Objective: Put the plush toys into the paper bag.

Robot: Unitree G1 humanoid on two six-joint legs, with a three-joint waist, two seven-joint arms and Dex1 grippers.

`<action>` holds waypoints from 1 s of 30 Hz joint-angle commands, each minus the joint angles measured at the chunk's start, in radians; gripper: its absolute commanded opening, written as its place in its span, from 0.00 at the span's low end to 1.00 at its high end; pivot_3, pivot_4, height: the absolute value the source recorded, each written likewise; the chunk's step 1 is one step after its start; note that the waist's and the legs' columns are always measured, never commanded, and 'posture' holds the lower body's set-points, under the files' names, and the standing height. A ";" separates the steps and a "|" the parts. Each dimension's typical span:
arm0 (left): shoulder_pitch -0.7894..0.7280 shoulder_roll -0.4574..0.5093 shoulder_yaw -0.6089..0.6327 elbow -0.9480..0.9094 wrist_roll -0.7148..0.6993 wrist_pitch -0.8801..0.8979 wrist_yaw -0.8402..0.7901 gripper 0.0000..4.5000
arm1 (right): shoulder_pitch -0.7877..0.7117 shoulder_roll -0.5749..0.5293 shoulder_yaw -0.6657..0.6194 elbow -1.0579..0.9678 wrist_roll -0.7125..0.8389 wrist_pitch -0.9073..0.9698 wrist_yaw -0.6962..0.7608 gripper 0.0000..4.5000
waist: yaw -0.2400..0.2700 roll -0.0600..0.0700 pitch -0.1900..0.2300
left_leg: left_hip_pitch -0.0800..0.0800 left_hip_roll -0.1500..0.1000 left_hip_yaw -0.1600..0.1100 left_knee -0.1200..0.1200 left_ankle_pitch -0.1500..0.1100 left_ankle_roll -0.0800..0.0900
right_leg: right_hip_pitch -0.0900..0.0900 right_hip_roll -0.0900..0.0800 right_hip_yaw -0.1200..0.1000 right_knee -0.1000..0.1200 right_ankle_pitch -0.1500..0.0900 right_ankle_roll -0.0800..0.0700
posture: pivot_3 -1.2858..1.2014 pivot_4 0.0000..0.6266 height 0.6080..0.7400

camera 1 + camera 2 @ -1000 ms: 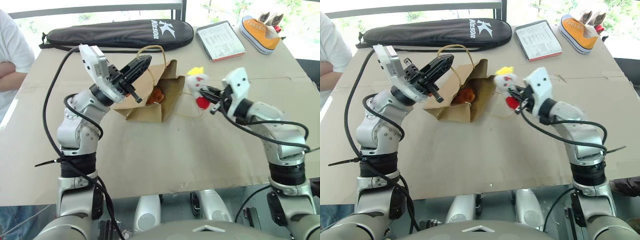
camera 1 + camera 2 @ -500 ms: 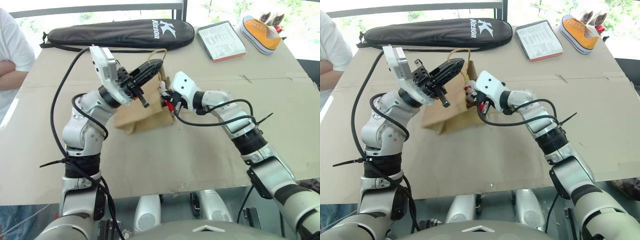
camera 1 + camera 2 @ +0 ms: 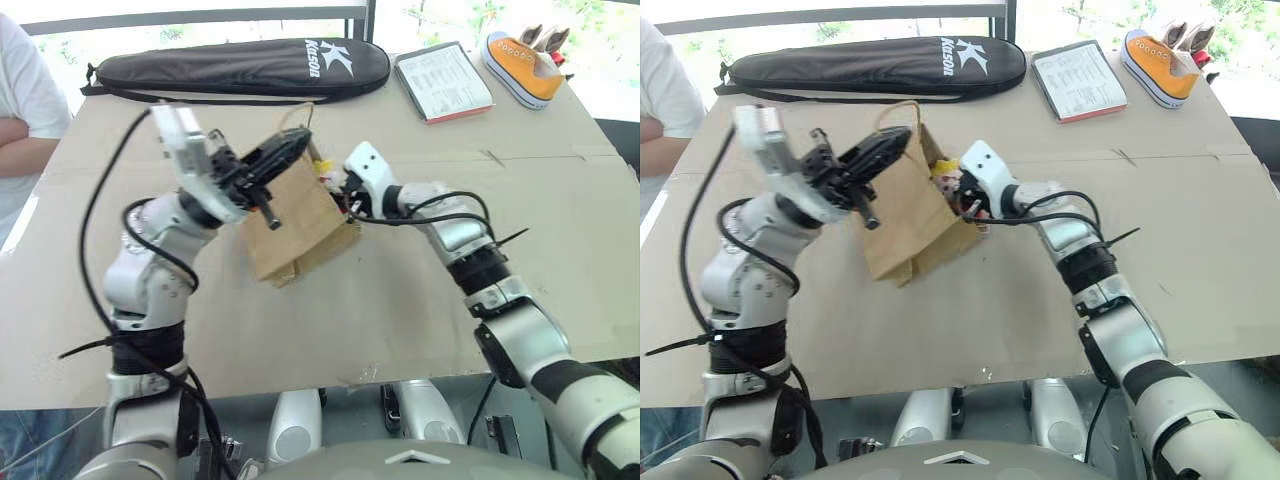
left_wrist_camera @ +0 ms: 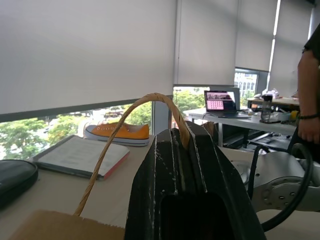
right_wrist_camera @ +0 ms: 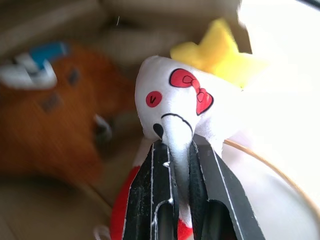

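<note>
White toy (image 5: 175,100): pinched about the middle by the right gripper (image 5: 176,150), black fingers clenched on the plush, face and yellow top pointing away from the wrist. Sits right at the mouth of the bag (image 3: 295,225), seemingly just past the rim and hanging in the grip rather than resting on paper.

Deeper in, beyond and to one side: brown toy (image 5: 45,130), lying against the inner wall. Touching the white one or just apart, cannot tell.

Bag itself: tilted, base on the table on the robot's side, mouth raised and turned toward the right arm. Hung from one handle (image 4: 125,130), clamped in the shut left gripper (image 4: 181,137), with the loop arching over the fingertips. Second handle visible as a thin loop just beside the white toy.

Deciding relation: long axis of the bag runs from the raised mouth down to the base, and the right gripper points along that line, into the opening. Free space lies straight ahead of the fingers, beside the brown toy.

Probably calls for a little more reach along that axis, then letting go. Right arm is the nearer one, and the left is tied up holding the bag open. Main risk: release too close to the rim, with the toy tumbling back out or snagging the loose handle.
</note>
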 commanded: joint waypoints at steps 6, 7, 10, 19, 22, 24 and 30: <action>-0.135 0.064 -0.028 0.169 0.062 -0.078 -0.185 0.00 | 0.047 -0.011 0.055 -0.200 0.012 -0.021 0.116 0.01 | -0.001 0.000 0.000 | 0.000 0.000 0.000 0.000 0.000 0.000 | 0.000 0.001 0.000 0.000 0.000 0.000 | 0.52 0.24 1.00; -0.151 0.058 -0.041 0.183 0.074 -0.090 -0.203 0.00 | 0.053 -0.007 0.062 -0.216 0.008 -0.034 0.118 0.01 | -0.001 0.000 0.000 | 0.000 0.000 0.000 0.000 0.000 0.000 | 0.000 0.001 0.000 0.000 0.000 0.000 | 0.52 0.24 1.00; -0.180 0.043 -0.066 0.207 0.100 -0.107 -0.223 0.00 | 0.071 0.001 0.087 -0.259 0.008 -0.065 0.143 0.01 | -0.001 0.000 0.000 | 0.000 0.000 0.000 0.000 0.000 0.000 | 0.000 0.000 0.000 -0.001 0.000 0.000 | 0.52 0.24 1.00; -0.286 -0.043 -0.169 0.297 0.271 -0.243 -0.209 0.00 | 0.078 0.007 0.148 -0.294 -0.056 -0.123 0.138 0.01 | 0.000 0.000 0.000 | 0.000 0.000 0.000 0.000 0.000 0.000 | 0.000 0.001 0.000 0.000 0.000 0.000 | 0.52 0.24 1.00; -0.335 -0.074 -0.182 0.355 0.347 -0.315 -0.160 0.00 | 0.104 -0.004 0.138 -0.356 -0.080 -0.048 0.087 0.01 | 0.005 0.000 0.000 | -0.001 0.000 0.000 0.000 0.000 0.000 | 0.000 0.001 0.000 0.000 0.000 0.000 | 0.52 0.24 1.00; -0.363 -0.092 -0.190 0.382 0.390 -0.356 -0.132 0.00 | 0.130 -0.005 0.129 -0.404 -0.096 0.017 0.038 0.01 | 0.008 0.000 0.000 | 0.000 0.000 0.000 0.000 0.000 0.000 | 0.000 0.001 0.000 0.000 0.000 0.000 | 0.52 0.24 1.00; -0.341 -0.092 -0.175 0.309 0.375 -0.329 -0.108 0.00 | 0.182 0.030 0.113 -0.461 -0.126 0.122 -0.083 0.01 | 0.006 0.000 0.000 | 0.000 0.000 0.000 0.000 0.000 0.000 | 0.000 0.001 0.000 0.000 0.000 0.000 | 0.52 0.24 1.00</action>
